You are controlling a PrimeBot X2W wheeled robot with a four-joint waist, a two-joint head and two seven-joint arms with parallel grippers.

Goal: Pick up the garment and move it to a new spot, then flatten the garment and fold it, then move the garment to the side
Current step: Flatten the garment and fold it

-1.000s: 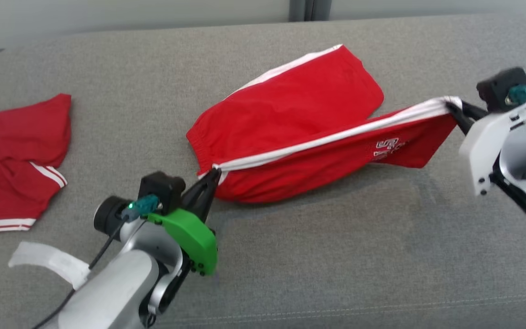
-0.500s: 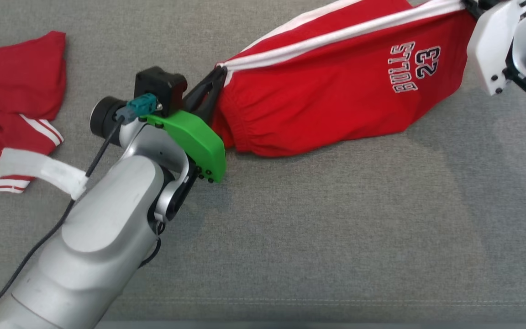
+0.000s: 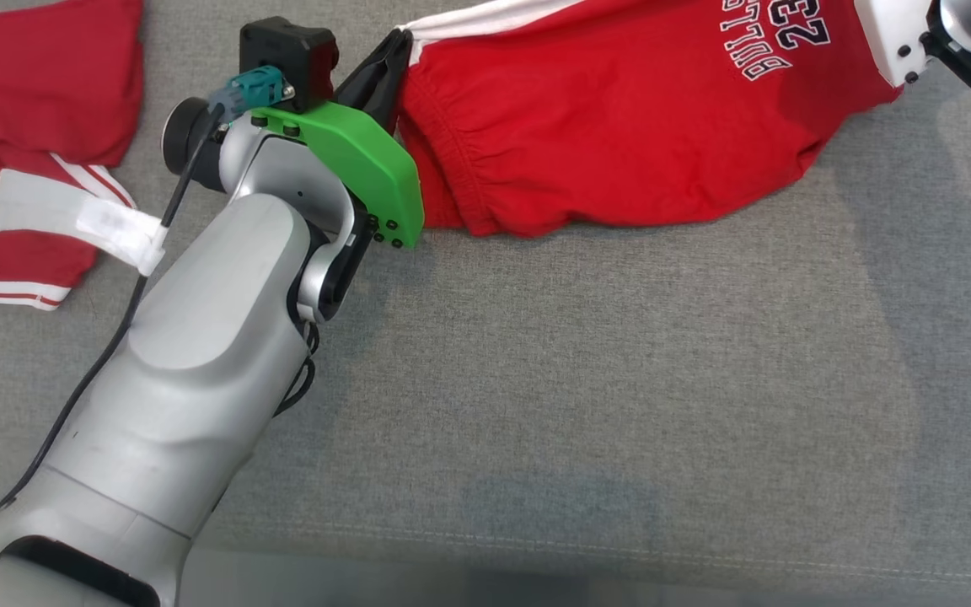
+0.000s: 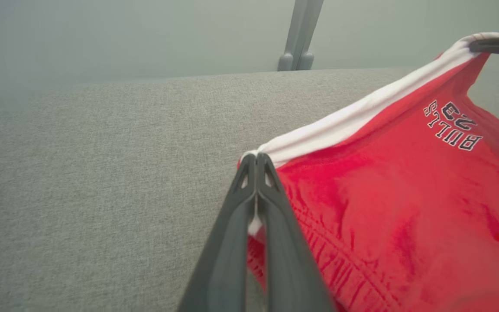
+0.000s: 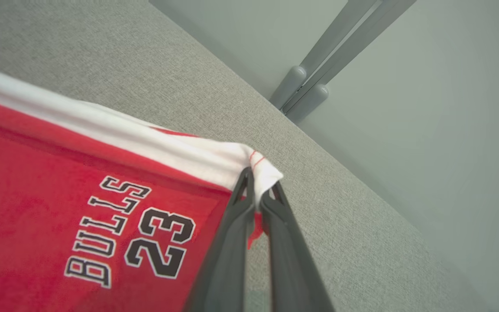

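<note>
A: Left gripper (image 4: 256, 158) clenched on the shorts (image 3: 620, 126), at one end of the white stripe (image 4: 340, 125). Tips only, thin bite.

B: Right gripper (image 5: 258, 182) pinched on the other end. A small tab of cloth pokes past the tips.

A: Shorts slung between the two over the cushion (image 3: 620, 379). Stripe taut on top, red body sagging. Cannot tell whether the low edge touches the cushion.

B: Likely step: carrying it to a new spot. Weak points?

A: First, slip. Both bites are shallow. Spread the arms further and the stripe may pull out of one, leaving the shorts swinging from a single corner.

B: Second, drag. If the low edge rides the cushion, friction would bunch it. It lands crumpled, harder to flatten.

A: Third, the other red garment (image 3: 22, 93) lies near the left arm. A set-down that way could overlap the two.

B: Uneven lowering could also twist the layers.
</note>
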